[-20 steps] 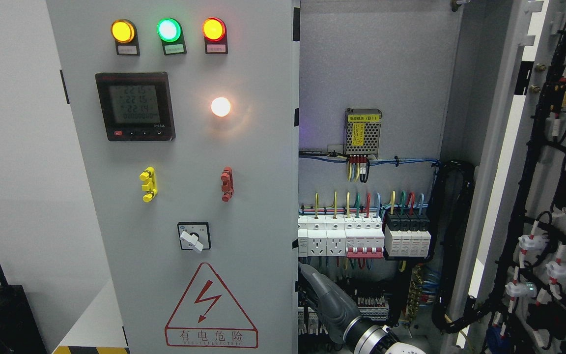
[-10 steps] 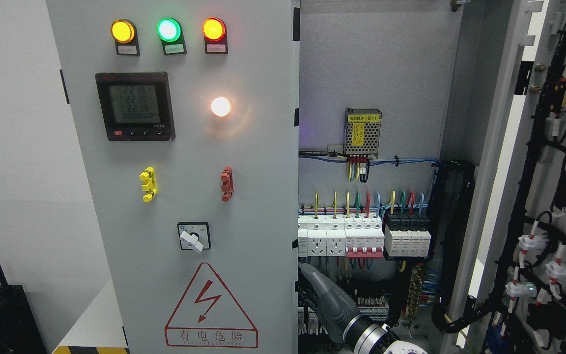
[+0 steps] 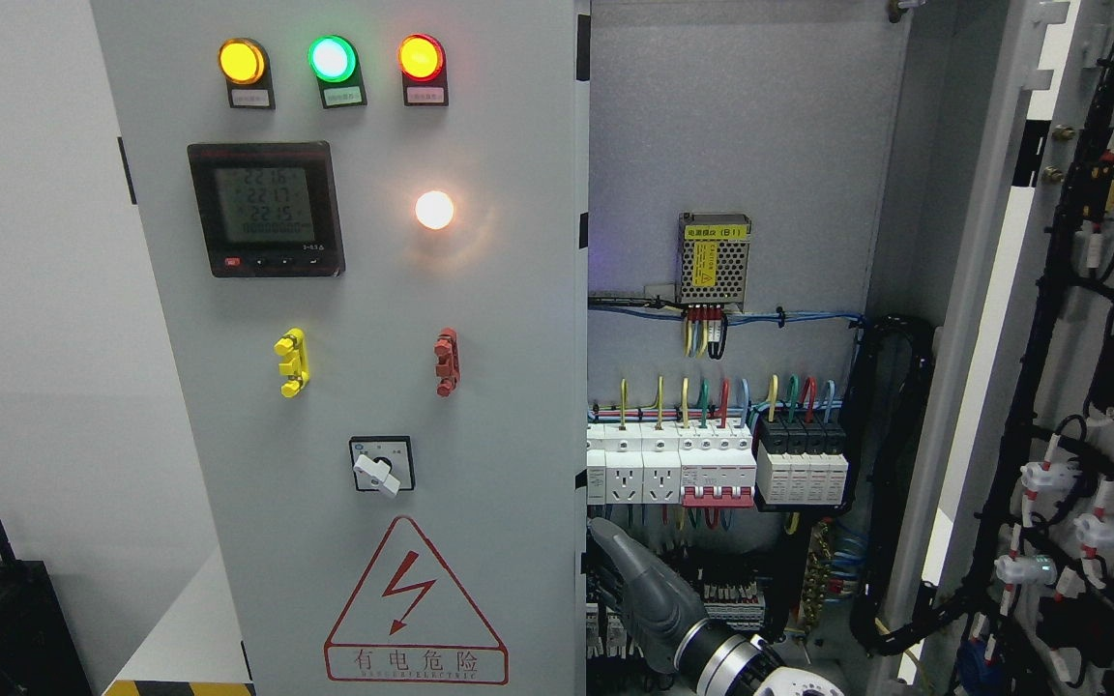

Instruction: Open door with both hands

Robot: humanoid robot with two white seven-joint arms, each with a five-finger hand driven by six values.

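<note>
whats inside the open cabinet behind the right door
A mesh power supply with a yellow label, a row of white breakers fed by coloured wires, and black cable bundles. The right hand covers some lower terminals, and the closed left door hides the rest.

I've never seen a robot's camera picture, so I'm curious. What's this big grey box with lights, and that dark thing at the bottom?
The picture comes from a camera on the robot's head, so you see what it sees. The tall grey metal left door of an electrical cabinet carries round coloured lamps and a red lightning warning triangle; it looks closed. The grey right door is swung open, showing white switches and coloured wires. The dark grey thing is the robot's right hand, at the left door's edge. No left hand shows.
</note>
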